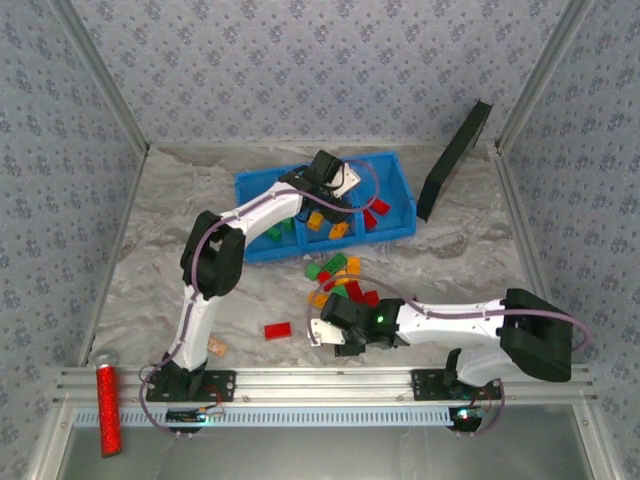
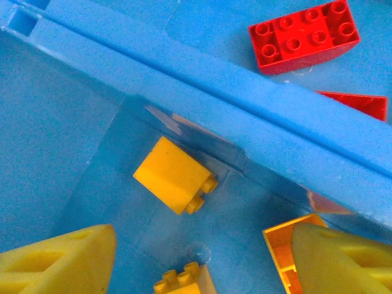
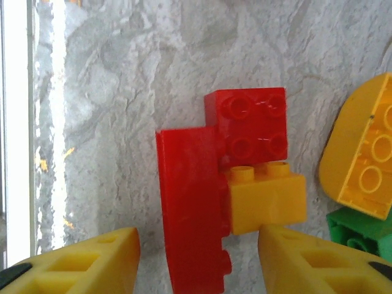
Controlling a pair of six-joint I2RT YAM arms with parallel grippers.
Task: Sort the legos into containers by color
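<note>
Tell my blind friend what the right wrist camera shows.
A long red brick lies on the table between open yellow fingers, a square red brick and a small yellow brick against its side. A rounded yellow brick and a green brick sit at right.

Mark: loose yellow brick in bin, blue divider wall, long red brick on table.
yellow brick (image 2: pixel 174 182), left wrist view, smooth side face.
blue divider wall (image 2: pixel 245 92), left wrist view, top edge.
long red brick (image 3: pixel 187 208), right wrist view, smooth side.
</note>
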